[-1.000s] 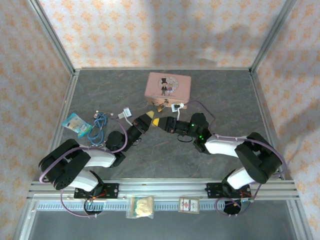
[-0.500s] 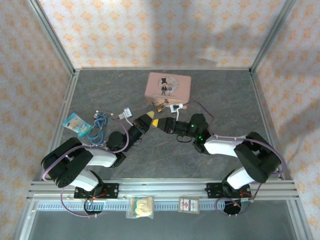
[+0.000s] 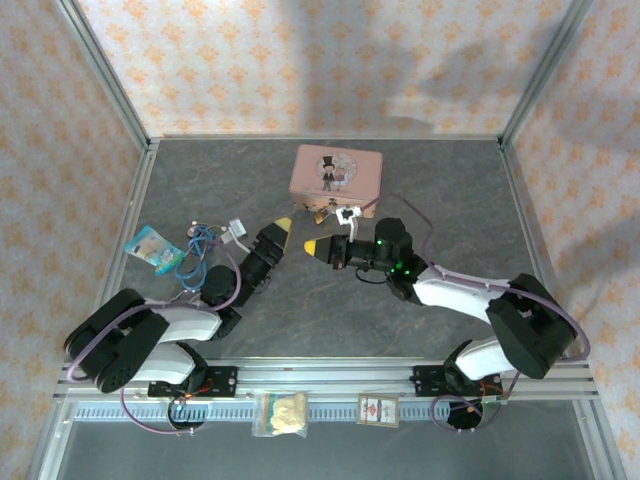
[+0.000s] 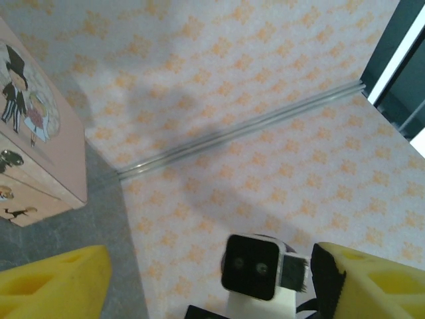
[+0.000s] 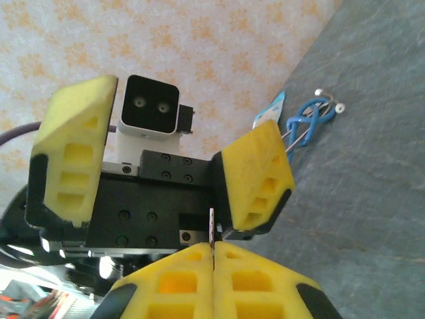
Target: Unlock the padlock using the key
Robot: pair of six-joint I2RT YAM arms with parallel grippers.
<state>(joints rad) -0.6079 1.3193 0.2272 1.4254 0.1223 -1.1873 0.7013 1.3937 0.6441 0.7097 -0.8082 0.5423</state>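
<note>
Jaws of the right gripper [image 3: 312,246] are pressed together on a thin silvery key [image 5: 212,234], seen edge-on between the yellow pads [image 5: 172,282]. Those of the left gripper [image 3: 282,224] stand wide apart with nothing between them, facing the right one high over the grey stone-patterned bench [image 3: 440,190]. The tiny brass-gold padlock [image 3: 320,214] sits at the near side of the pink rectangular tin [image 3: 337,170], just beyond both grippers. A coiled blue stethoscope [image 3: 200,243] lies to the left of the left gripper.
</note>
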